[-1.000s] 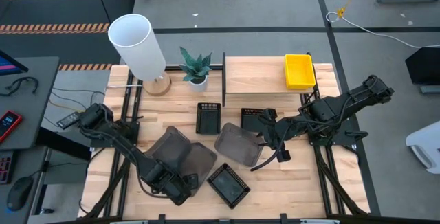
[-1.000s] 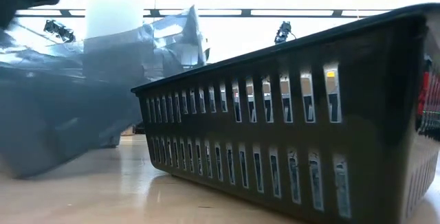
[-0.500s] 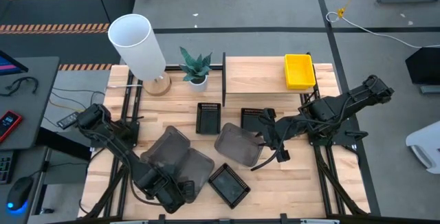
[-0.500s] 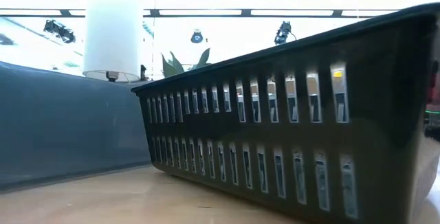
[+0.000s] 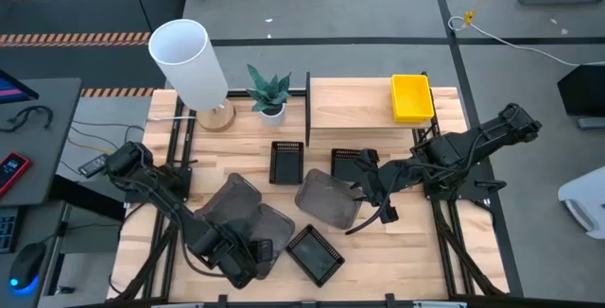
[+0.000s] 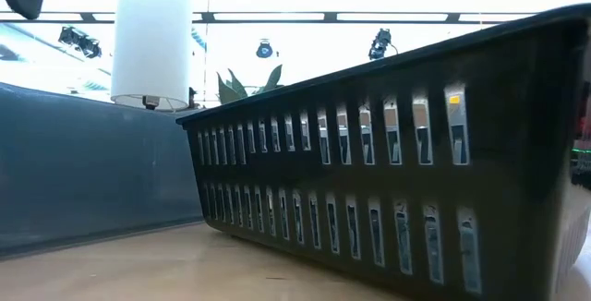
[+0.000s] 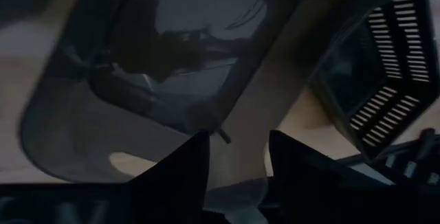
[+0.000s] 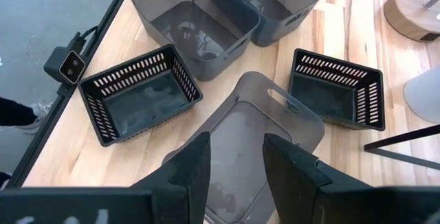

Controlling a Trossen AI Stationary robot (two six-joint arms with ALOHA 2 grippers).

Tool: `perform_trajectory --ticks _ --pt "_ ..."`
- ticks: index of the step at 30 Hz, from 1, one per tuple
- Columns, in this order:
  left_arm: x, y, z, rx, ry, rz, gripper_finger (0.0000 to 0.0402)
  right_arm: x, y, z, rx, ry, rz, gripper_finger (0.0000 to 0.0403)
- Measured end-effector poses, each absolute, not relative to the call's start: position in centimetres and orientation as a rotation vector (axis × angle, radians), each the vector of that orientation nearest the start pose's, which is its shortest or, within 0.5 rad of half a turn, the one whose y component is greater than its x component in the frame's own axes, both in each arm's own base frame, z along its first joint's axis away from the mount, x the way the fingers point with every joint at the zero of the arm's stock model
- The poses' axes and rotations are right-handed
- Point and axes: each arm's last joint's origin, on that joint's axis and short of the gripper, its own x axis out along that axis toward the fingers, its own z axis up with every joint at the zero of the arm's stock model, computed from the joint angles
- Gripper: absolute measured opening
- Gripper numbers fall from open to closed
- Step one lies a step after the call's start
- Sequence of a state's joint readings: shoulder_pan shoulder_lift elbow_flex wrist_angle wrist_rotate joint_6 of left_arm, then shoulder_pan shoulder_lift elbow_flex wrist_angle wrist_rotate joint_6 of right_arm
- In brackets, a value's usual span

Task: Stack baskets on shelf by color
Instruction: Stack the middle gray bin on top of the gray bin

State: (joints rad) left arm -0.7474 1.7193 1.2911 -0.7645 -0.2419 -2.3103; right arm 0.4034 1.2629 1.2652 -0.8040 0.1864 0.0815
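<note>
High view: light-wood worktop (image 5: 378,251) on grey floor, white lamp (image 5: 189,58) and plant (image 5: 270,91) upper left. Shelf (image 5: 350,105) top centre carries 1 yellow basket (image 5: 412,97). Left claw (image 5: 248,256) lower left over grey baskets (image 5: 248,215), grip unclear. Right wrist view: right claw (image 8: 236,157) parted, empty, above a grey basket (image 8: 240,141).

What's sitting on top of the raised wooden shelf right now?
Only the yellow basket sits on the shelf, at its right end; the rest of the board is bare. Whether more yellow baskets are nested inside it cannot be told from above.
</note>
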Motion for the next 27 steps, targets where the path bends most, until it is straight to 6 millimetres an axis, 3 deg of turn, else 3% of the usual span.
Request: perform_trajectory --ticks 11,19,24,27 --pt "25.6 -21.6 23.0 -1.355 1.191 0.848 0.0142 23.4 9.4 34.7 -0.161 0.773 0.176 0.0139" --pt "24.5 -20.8 27.3 -1.229 1.223 1.005 0.0141 23.4 9.4 34.7 -0.160 0.765 0.176 0.0139" --pt "24.2 -21.6 27.3 -1.249 1.263 0.967 0.0141 23.5 9.5 34.8 -0.169 0.748 0.182 0.0139" --pt "24.2 -22.3 26.2 -1.314 1.264 0.991 0.0145 23.5 9.5 34.8 -0.170 0.748 0.182 0.0139"
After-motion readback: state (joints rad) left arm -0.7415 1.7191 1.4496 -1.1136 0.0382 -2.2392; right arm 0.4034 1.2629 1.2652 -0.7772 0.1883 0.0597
